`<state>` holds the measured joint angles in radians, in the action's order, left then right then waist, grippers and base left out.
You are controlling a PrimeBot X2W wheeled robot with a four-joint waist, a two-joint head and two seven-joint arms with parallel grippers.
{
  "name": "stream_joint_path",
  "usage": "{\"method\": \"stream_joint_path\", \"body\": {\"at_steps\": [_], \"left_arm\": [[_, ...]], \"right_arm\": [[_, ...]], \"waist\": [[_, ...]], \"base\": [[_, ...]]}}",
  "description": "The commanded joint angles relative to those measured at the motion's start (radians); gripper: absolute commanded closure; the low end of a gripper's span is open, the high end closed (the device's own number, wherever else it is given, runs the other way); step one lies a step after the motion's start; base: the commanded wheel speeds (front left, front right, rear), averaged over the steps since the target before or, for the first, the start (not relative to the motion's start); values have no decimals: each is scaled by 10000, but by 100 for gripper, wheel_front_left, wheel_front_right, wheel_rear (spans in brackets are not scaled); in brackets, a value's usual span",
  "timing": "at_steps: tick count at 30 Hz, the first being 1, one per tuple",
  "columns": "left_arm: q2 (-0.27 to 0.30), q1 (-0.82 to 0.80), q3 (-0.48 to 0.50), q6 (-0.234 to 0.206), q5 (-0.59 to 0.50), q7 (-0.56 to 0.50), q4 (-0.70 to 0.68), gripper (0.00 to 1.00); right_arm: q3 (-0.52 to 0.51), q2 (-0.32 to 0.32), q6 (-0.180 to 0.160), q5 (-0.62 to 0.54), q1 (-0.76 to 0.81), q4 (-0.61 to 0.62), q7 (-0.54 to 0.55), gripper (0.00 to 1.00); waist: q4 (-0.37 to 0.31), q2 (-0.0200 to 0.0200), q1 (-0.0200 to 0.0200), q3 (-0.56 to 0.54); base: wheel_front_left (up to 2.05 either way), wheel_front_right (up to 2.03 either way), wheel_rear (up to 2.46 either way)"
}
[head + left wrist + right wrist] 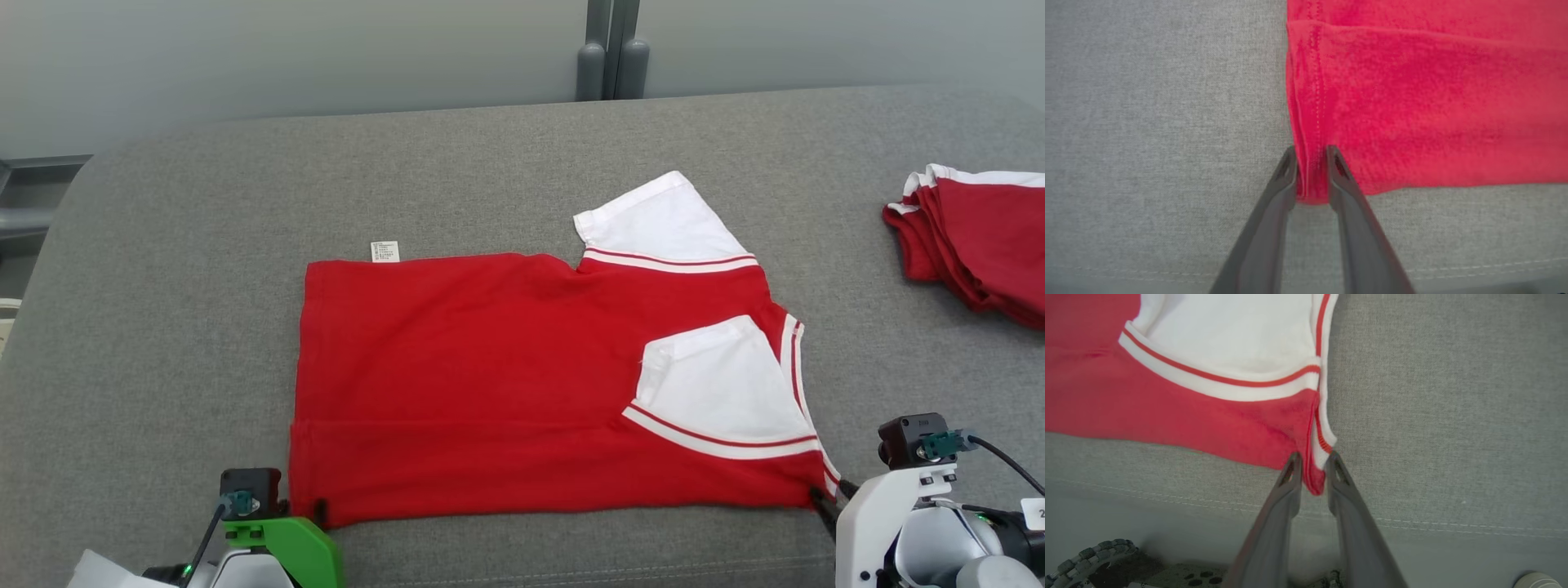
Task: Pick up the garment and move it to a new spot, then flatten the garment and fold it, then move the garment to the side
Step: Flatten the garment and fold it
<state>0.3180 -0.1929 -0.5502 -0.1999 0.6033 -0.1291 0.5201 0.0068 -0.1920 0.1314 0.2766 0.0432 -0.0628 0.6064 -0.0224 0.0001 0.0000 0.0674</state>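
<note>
Garment (490, 384), red with white sleeves, lies folded flat; left tool (1310, 163) and right tool (1312, 467) each pinch a near corner.

White arms (873, 523) (1 green-cased (298, 547)), 2 dark tapered fingers (1274, 212) each.

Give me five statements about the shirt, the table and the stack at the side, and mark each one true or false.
1. The red shirt lies on a grey table. True.
2. One white sleeve is folded onto the red body. True.
3. The stack of folded clothes sits at the left of the table. False: it is at the right.
4. The left gripper is at the shirt's collar. False: its jaws straddle the hem corner.
5. A small white label sticks out at the far edge. True.
</note>
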Motion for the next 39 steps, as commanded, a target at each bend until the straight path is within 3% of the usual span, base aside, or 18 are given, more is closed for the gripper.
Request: {"method": "stream_joint_path", "body": {"at_steps": [1, 10, 16, 29, 39], "left_arm": [[106, 208, 70, -77, 48, 95, -58, 0], [179, 531, 538, -321, -218, 2360, -455, 0], [52, 627, 703, 17, -293, 3643, -944, 0], [-485, 1723, 2230, 318, -502, 3943, -2923, 0], [-23, 2473, 1889, 352, -1227, 3944, -3394, 0]], "right_arm": [[-11, -9, -16, -47, 106, 15, -156, 0], [-135, 242, -15, -267, -84, 248, -1911, 0], [6, 553, -12, -593, 27, 270, -3385, 0], [-427, 1252, -12, -1166, -77, -419, -5475, 0], [-383, 1407, -12, -948, -297, -1135, -6399, 0]], "waist": [[-28, -1, 0, -7], [-12, -1, 0, -486], [125, -1, 0, -867], [419, -1, 0, -1625], [591, -1, 0, -2025]], "base": [[0, 0, 0], [0, 0, 0], [0, 0, 0], [0, 0, 0], [0, 0, 0]]}}
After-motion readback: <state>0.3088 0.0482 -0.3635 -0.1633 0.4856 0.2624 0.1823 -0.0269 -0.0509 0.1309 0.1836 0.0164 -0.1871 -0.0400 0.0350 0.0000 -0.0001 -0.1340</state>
